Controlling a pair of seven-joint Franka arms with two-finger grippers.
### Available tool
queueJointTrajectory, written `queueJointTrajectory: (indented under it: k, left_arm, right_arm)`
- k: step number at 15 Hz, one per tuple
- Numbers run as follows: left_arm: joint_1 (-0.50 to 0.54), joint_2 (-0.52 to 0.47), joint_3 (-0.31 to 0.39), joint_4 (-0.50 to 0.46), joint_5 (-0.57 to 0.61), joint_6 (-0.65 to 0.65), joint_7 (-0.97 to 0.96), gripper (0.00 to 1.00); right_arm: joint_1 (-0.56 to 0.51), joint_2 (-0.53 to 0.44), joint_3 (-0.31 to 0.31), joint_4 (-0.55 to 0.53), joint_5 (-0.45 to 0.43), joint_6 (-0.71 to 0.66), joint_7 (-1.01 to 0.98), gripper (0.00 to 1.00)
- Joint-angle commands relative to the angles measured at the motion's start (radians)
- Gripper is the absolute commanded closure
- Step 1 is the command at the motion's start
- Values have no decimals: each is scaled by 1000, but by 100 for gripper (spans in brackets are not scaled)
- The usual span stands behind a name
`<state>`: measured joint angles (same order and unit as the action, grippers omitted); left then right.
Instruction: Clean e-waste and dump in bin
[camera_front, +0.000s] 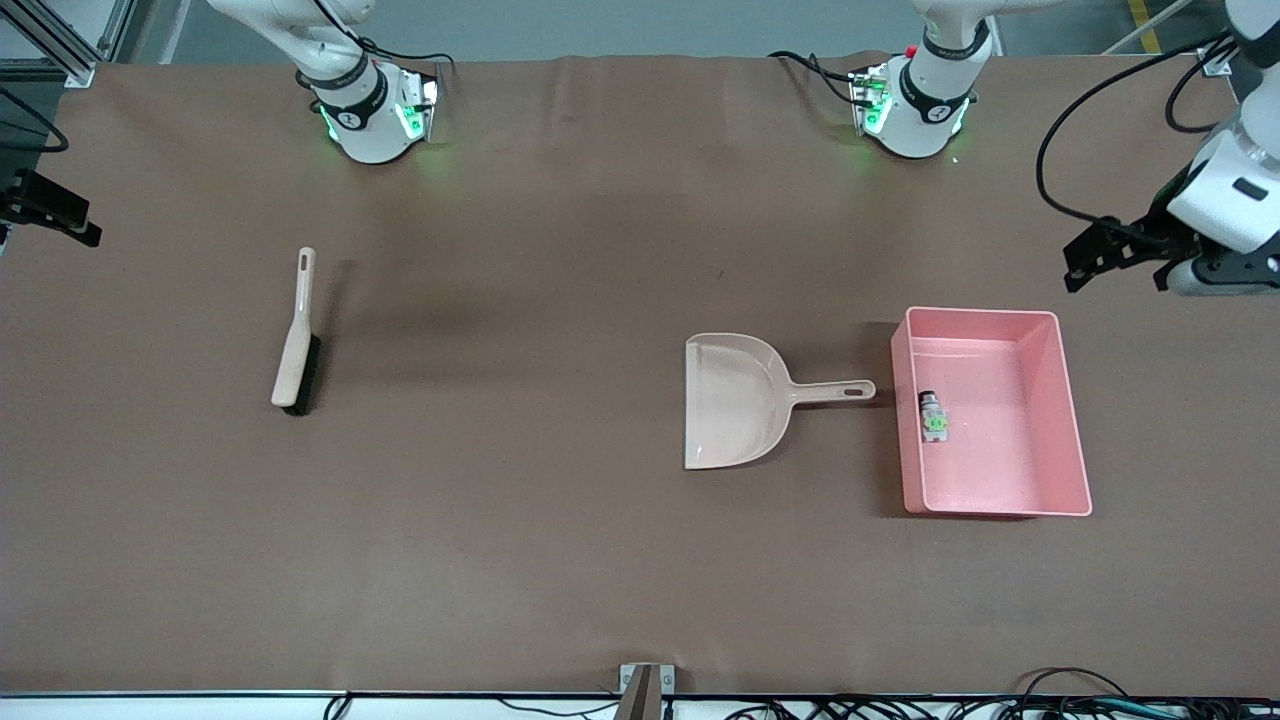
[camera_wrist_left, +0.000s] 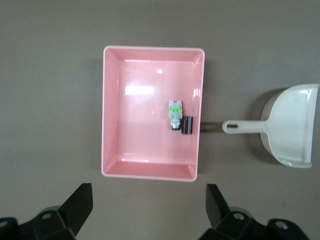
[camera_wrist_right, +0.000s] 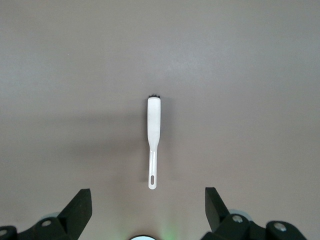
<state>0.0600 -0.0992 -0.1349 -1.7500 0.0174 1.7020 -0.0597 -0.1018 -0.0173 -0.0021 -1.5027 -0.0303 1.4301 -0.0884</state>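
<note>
Bin (camera_front: 1060, 420): pink tub sitting toward the left arm's end, holding both e-waste pieces.
Dustpan (camera_front: 730, 400): lying empty beside the bin.
Brush (camera_front: 296, 335): resting toward the right arm's end.
Left gripper (camera_wrist_left: 149, 202): hanging over the bin, fingers spread wide, gripping nothing.
Right gripper (camera_wrist_right: 148, 205): hovering over the brush, fingers wide, empty.
White-grey component (camera_wrist_left: 175, 114): lying in the bin.
Dark block (camera_wrist_left: 187, 125): touching it.
Progress: dumping appearing done.

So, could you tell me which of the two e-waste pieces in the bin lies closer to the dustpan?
The dark maroon-black block, against the pink bin wall facing the dustpan; the white-grey component with green marks sits just inward of it.
</note>
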Motion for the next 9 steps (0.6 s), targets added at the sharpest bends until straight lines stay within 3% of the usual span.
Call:
queueJointTrajectory:
  k: [1,9]
  left_arm:
    - [-45,-13,18,43,-11,-85,-14,0]
    - [-71,-13,20,67,-1,-113,-25,0]
  right_arm:
    - [-15,-15,10,-2,-7,-19,-8,0]
    - [-18,-13,10,-2,-5,-19,-7,0]
